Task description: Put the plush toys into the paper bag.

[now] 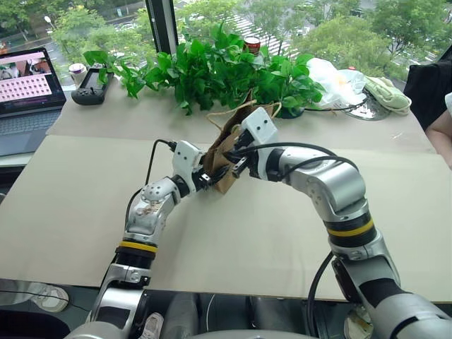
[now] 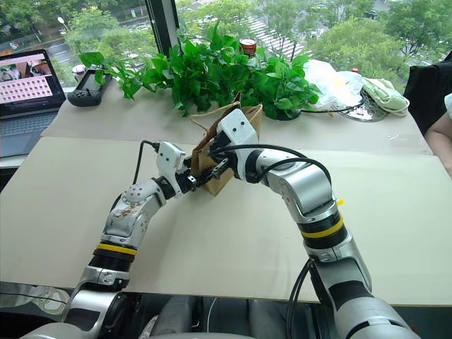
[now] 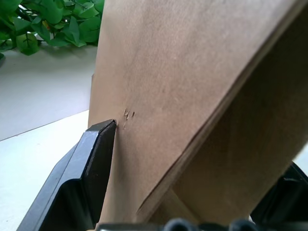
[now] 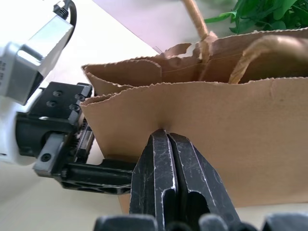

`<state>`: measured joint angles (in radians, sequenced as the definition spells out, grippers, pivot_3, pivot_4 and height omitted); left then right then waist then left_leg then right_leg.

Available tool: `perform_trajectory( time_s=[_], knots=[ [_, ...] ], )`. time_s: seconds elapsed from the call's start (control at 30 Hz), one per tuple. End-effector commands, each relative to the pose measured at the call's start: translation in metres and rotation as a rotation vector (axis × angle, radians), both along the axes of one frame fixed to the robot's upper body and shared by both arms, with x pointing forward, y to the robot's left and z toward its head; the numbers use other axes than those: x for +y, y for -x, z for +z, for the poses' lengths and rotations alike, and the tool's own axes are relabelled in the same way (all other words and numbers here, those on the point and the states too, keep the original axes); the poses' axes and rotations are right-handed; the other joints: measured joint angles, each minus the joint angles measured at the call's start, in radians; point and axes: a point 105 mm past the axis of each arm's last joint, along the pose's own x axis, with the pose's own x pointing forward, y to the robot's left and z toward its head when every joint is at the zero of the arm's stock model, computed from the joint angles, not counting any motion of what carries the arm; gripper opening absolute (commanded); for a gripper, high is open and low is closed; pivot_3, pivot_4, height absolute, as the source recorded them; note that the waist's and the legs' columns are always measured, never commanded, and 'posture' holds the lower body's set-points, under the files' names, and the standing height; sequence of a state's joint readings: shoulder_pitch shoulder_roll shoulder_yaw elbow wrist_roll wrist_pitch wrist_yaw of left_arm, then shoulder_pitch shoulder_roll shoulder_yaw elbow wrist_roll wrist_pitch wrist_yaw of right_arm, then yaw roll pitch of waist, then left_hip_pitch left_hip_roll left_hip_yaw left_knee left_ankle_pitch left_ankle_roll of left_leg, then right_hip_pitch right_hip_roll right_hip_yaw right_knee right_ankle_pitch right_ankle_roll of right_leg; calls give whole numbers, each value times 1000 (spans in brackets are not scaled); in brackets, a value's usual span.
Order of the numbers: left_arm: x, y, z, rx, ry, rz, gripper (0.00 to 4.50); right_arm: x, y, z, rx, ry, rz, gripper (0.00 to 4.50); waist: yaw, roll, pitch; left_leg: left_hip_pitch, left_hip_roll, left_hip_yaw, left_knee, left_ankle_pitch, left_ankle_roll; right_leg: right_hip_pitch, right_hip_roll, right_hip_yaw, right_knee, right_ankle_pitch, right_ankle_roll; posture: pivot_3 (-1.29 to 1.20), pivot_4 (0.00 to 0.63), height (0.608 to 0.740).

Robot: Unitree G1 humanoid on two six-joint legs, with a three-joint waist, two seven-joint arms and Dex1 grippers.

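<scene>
Paper bag [image 4: 231,120] stands on the surface [image 1: 85,212] w/ mouth up, held between both arms near mid-surface, just in front of the plant [image 1: 226,70]. Right claw [image 4: 168,139]: fingers pressed together, pinching the near wall of the bag just below its torn top edge; bag's cord handles rise beyond the claw tips. Left claw [image 3: 192,159]: fingers apart, straddling the bag's side edge; one finger [image 3: 91,163] tip lies against the outer paper, the other sits low on the far side of the fold, so not yet a firm clamp as far as I can tell. Plush toys: can't spot either; bag interior hidden, so can't say if they're inside. Step in hand, my read: getting the bag steadied and opened w/ two claws. To do it well: keep right pinch firm and steady, close left claw on the side fold only, not both walls at once, or the mouth gets squeezed flat. Then ease the two claws apart gently so the mouth gapes; paper is thin and already ragged at the rim, so a hard tug may rip it. Keep base flat on surface so bag doesn't tip toward the plant.
</scene>
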<state>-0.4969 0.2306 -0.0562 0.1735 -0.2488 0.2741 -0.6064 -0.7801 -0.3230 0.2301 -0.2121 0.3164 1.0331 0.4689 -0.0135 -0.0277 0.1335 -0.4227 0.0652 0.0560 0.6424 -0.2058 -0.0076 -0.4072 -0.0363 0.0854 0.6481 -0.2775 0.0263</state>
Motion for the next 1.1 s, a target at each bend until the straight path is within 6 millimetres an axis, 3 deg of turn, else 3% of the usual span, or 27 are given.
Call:
perform_trajectory(
  time_s=[0.03,0.17,0.23,0.57,0.77,0.93,1.0,1.1],
  knots=[
    [-3,-1,14,-60,8,-12,1907,4,1,21,-80,-24,11,0,0,0,0,0,0,0,0,0,0,0,0,0,0,0,0,0,150,717],
    [-4,-1,15,-61,11,-15,405,3,1,21,-79,-24,8,0,0,0,0,0,0,0,0,0,0,0,0,0,0,0,0,0,150,717],
    [-4,-2,15,-60,11,-15,29,3,1,21,-78,-25,6,0,0,0,0,0,0,0,0,0,0,0,0,0,0,0,0,0,150,717],
    [-2,-7,18,-57,30,6,29,-2,7,24,-81,-42,11,0,0,0,0,0,0,0,0,0,0,0,0,0,0,0,0,0,150,717],
    [6,-11,35,-72,112,11,29,-23,50,33,-148,-80,131,0,5,0,0,-2,0,-2,0,0,0,0,0,-2,-1,0,0,0,150,717],
    [17,-4,49,-101,124,-73,29,-73,74,40,-157,-119,139,0,3,0,0,-1,-1,-3,0,0,1,2,-1,-2,-2,0,0,0,150,717],
    [24,10,56,-108,112,-183,29,-101,73,41,-152,-78,96,0,1,0,0,0,-1,-3,0,0,0,2,0,-2,-1,0,0,0,150,717],
    [36,32,59,-91,59,-364,29,-119,79,46,-145,-53,116,0,-8,1,1,1,0,-2,0,0,0,2,0,-2,-1,0,0,0,150,717]
  ],
)
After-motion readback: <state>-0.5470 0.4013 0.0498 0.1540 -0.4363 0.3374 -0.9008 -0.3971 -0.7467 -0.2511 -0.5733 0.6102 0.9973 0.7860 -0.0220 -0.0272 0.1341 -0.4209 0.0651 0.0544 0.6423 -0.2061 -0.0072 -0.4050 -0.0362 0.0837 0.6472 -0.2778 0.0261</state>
